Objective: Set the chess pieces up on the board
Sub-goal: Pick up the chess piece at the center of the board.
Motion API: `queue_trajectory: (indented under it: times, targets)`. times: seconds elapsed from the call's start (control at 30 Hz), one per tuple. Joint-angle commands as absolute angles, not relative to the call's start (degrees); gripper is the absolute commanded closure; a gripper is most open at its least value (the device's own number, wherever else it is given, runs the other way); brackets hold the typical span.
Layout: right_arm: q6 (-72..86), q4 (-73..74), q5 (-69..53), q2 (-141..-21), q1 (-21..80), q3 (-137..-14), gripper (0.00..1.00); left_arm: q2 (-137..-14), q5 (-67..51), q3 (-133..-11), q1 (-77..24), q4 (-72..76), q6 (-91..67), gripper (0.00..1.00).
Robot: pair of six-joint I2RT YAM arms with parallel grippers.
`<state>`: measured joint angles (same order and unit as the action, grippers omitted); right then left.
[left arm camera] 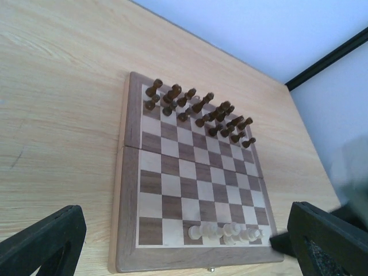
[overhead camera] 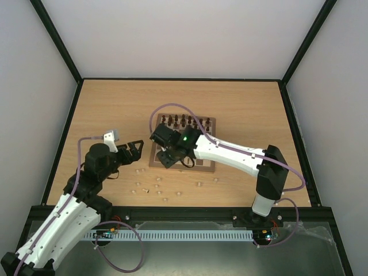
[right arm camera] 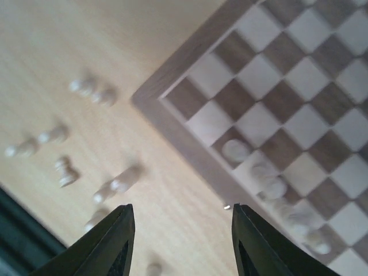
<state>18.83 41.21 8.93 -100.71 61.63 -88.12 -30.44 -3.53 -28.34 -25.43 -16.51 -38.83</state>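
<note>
Chess pieces [overhead camera: 156, 187] in pale wood are split between two places; a short row of them stands on the board [left arm camera: 190, 184], along the edge rank nearest the arms, while the others lie scattered on the desk [overhead camera: 115, 109] just in front of that edge, between the board and the arm bases; in the right wrist view several of these loose ones lie on their sides, though blur hides their shapes. Dark brown pieces [left arm camera: 198, 109] fill the two ranks on the far side of the board; the checked squares between the two sets are bare. The right tool [right arm camera: 181, 210] hangs over the board's near left corner, pointing down at the border and the desk beside it; its jaws stand partly apart with nothing between them, and the nearest pale pieces lie on the desk by the left fingertip. The left tool [overhead camera: 135, 148] is held above the desk to the left of the board, aimed across it; its jaws are spread wide and grip nothing.
</note>
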Motion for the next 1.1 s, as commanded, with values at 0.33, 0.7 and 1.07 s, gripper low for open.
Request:
queue_trajectory:
  times: [0.33,0.7,1.07]
  targets:
    - [25.00,36.88,2.82,-108.52,67.76,-84.24,0.49,-18.73,0.07,-35.52,-25.14,-25.69,-41.18,0.01]
    - [25.83,36.55,2.37,-115.08,68.29,-87.21,0.50,-18.14,-1.88,-36.17,-25.14,-26.39,-40.66,0.01]
    - [25.67,36.86,2.24,-117.90,68.72,-87.98,0.62,-18.63,-2.42,-35.99,-25.14,-26.02,-40.35,0.01]
